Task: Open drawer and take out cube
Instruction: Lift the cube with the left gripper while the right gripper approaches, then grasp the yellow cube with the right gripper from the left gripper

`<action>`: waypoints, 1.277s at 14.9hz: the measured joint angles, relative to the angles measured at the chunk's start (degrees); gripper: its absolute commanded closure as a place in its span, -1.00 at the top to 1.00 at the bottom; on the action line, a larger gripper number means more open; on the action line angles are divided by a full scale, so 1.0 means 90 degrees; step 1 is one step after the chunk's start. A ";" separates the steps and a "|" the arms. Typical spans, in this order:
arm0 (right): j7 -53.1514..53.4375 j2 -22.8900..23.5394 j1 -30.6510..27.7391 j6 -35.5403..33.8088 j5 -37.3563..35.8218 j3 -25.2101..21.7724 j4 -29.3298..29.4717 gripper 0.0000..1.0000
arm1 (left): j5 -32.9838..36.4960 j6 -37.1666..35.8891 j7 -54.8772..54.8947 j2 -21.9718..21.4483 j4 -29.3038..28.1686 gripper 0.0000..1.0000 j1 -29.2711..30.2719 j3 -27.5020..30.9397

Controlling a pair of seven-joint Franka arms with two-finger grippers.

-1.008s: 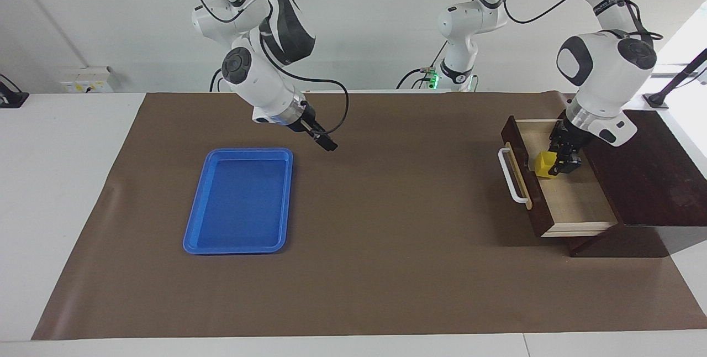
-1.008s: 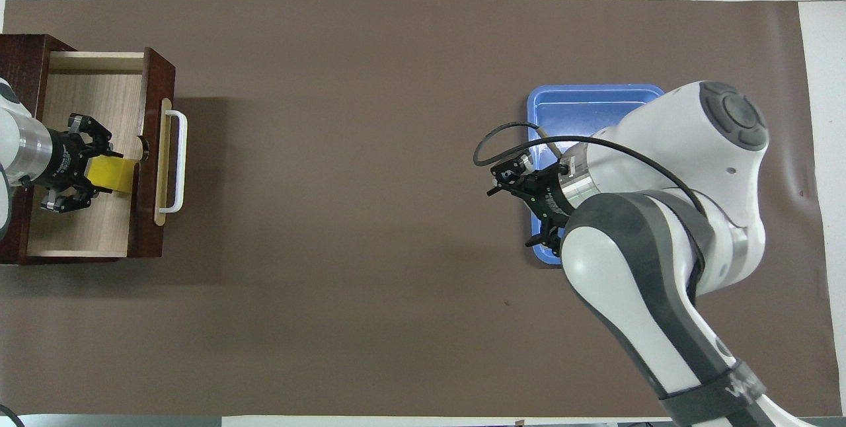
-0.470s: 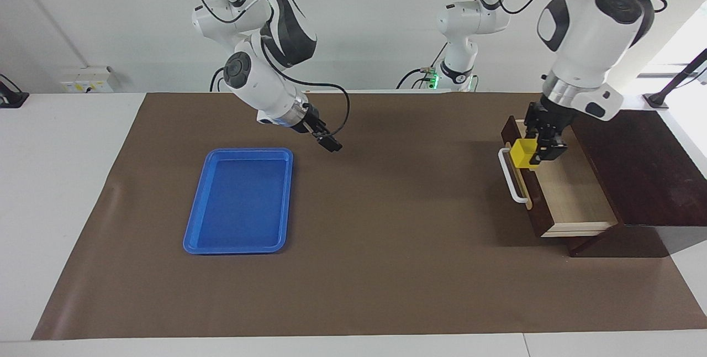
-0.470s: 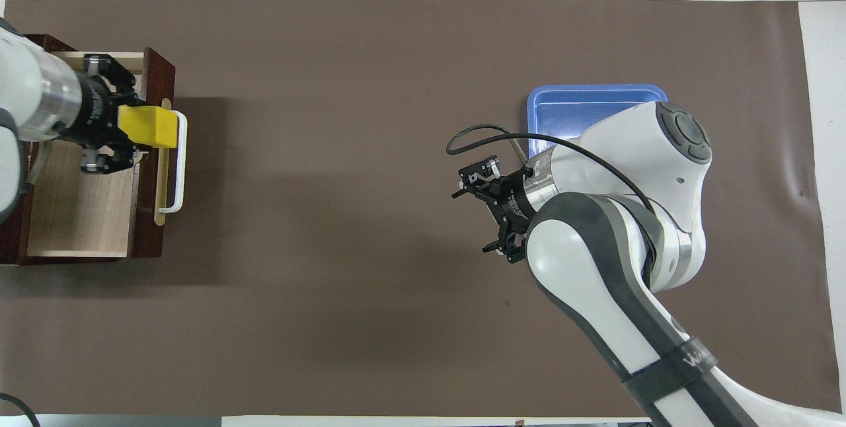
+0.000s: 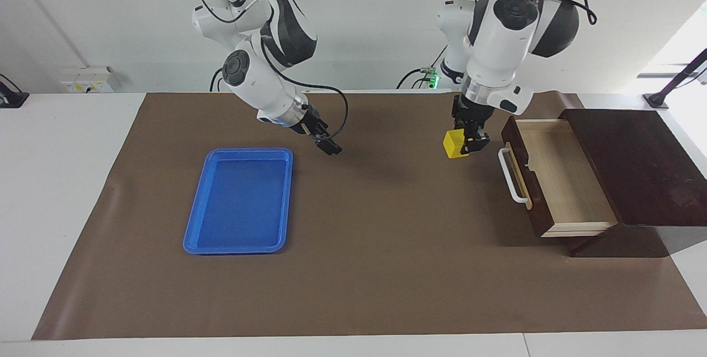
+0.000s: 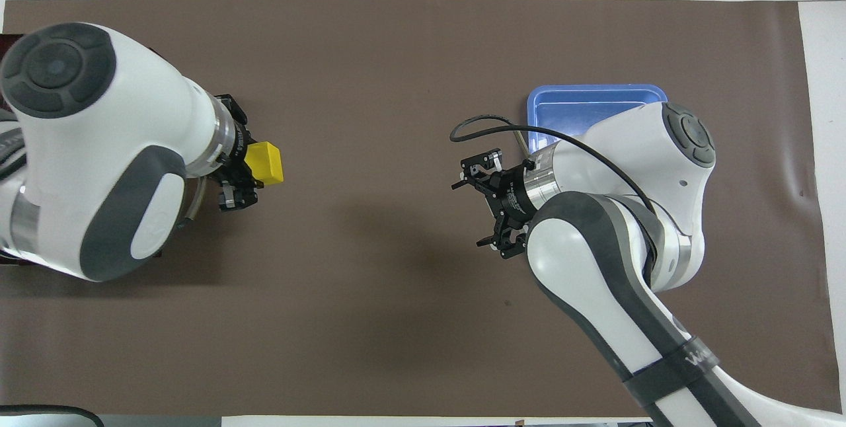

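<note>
In the facing view, the blue tray (image 5: 238, 200) lies flat on the brown mat (image 5: 364, 268) toward the right arm's end of the table, its long axis running from the robots toward the camera. Beside it, over the bare mat just off the tray's corner nearest the robots, the right gripper (image 5: 327, 145) hangs tilted on its arm, its fingers spread wide and holding nothing; the overhead view shows the gap between them.

Further along, the left gripper (image 5: 468, 144) hangs pointing down over the mat, in front of the drawer's handle. Its fingers are pressed onto the cube (image 5: 454, 143), which is lifted off the mat. The cube is a small, bright yellow solid block with even sides and no long axis to speak of; one flat face is turned toward the camera and its top face is nearly level.

At the left arm's end the drawer (image 5: 558, 180) stands pulled out of its dark wood box (image 5: 635, 163), its long axis running nearer to farther from the robots. Its white bar handle (image 5: 511, 176) faces the middle of the table, and its pale wood interior is open to view.
</note>
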 measured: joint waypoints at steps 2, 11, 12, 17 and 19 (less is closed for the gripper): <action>0.0026 0.0008 0.0022 0.0162 0.0270 0.0000 -0.0084 1.00 | -0.0008 0.0144 -0.0461 0.0037 -0.0108 -1.00 -0.0405 -0.0010; 0.0644 0.0591 0.0701 0.1364 0.1151 -0.0002 -0.0165 1.00 | -0.0012 0.1483 -0.2309 0.0374 -0.0609 -1.00 -0.1358 -0.0015; 0.0657 0.0605 0.0768 0.1470 0.1154 0.0000 -0.0162 1.00 | -0.0014 0.1493 -0.2350 0.0374 -0.0609 -1.00 -0.1463 -0.0016; 0.0698 0.0834 0.0809 0.1635 0.1517 -0.0017 0.0040 1.00 | -0.0014 0.1501 -0.2522 0.0374 -0.0621 -1.00 -0.1728 -0.0018; 0.0698 0.0919 0.0809 0.1631 0.1574 -0.0020 0.0101 1.00 | -0.0014 0.1499 -0.2522 0.0374 -0.0629 -1.00 -0.1757 -0.0015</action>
